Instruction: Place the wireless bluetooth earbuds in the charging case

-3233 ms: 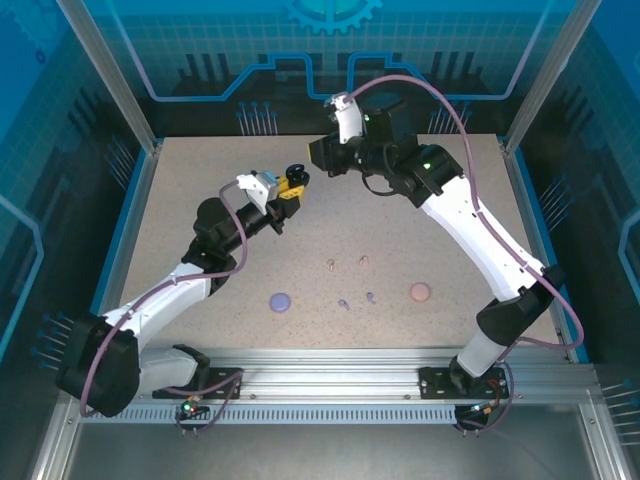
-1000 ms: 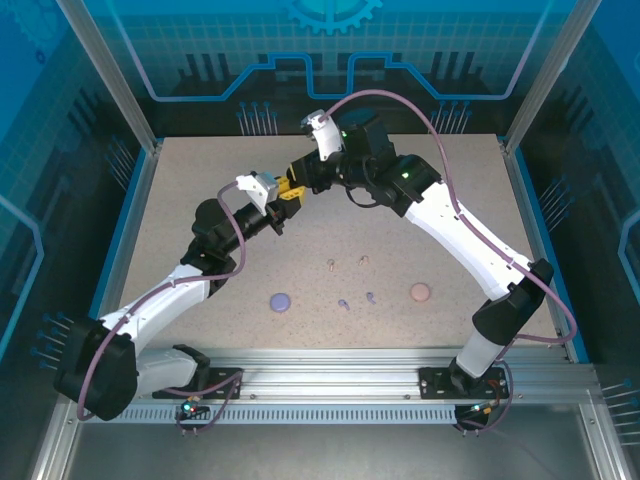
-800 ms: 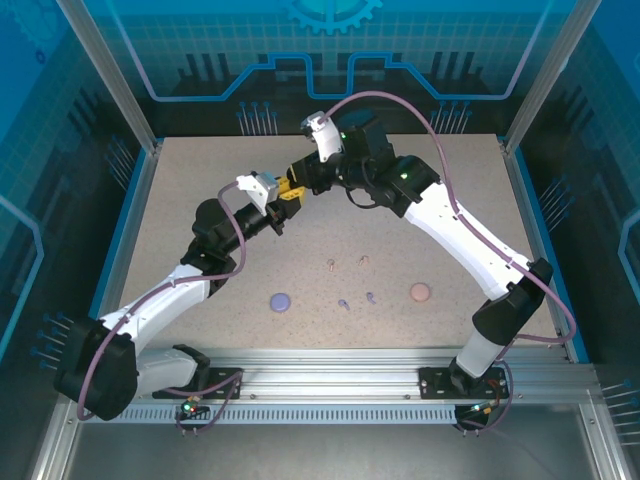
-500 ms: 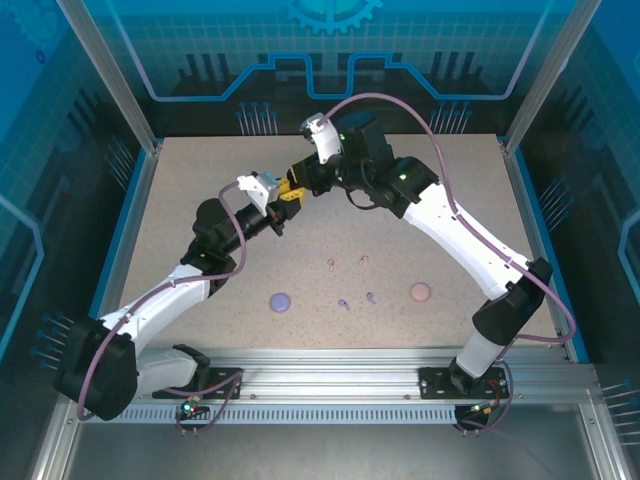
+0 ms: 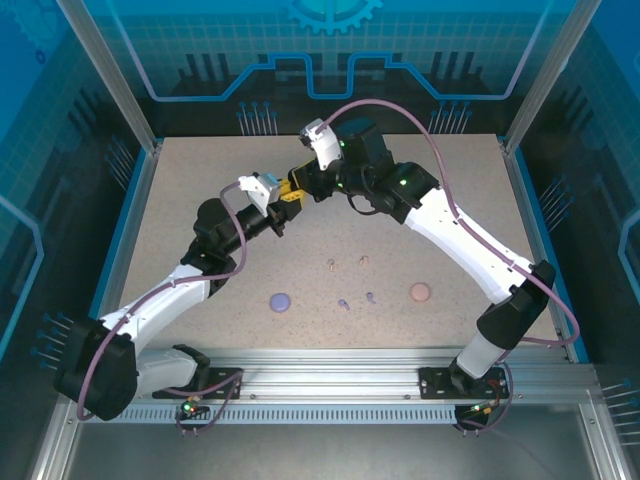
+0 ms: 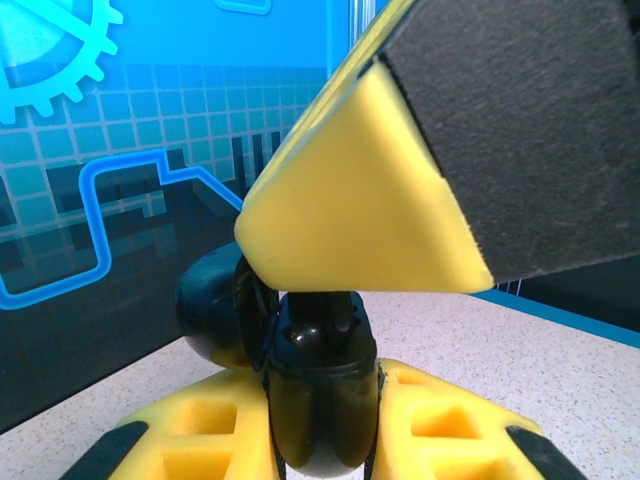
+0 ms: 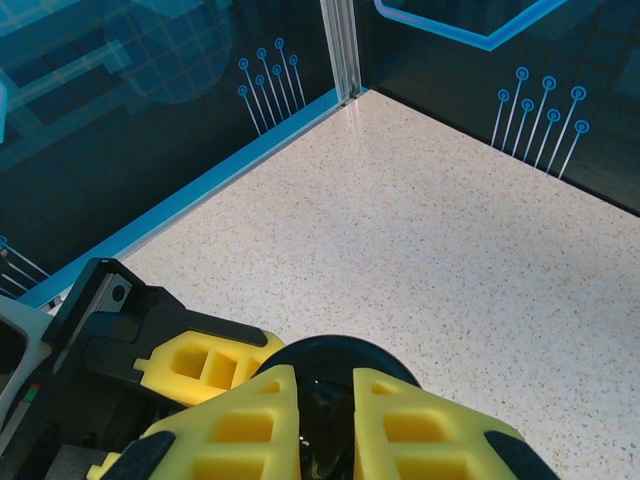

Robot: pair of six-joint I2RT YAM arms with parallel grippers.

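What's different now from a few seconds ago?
The right gripper swung left to meet the black case that the left gripper holds. The lilac case, the pink case and the loose earbuds on the table stayed put.

Place: I read this as a robotics lab test cell | signs: aluminium frame posts (image 5: pixel 108 75), blue gear-and-circuit wall panels (image 5: pixel 330 60), speckled tabletop (image 5: pixel 180 180), slotted base rail (image 5: pixel 330 385) | panels probably printed, glare blurs them.

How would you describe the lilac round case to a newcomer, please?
On the table, look near the front edge beside the left arm. There lies the lilac round case, far bigger than the lilac earbuds beside it; the pink case sits further right.
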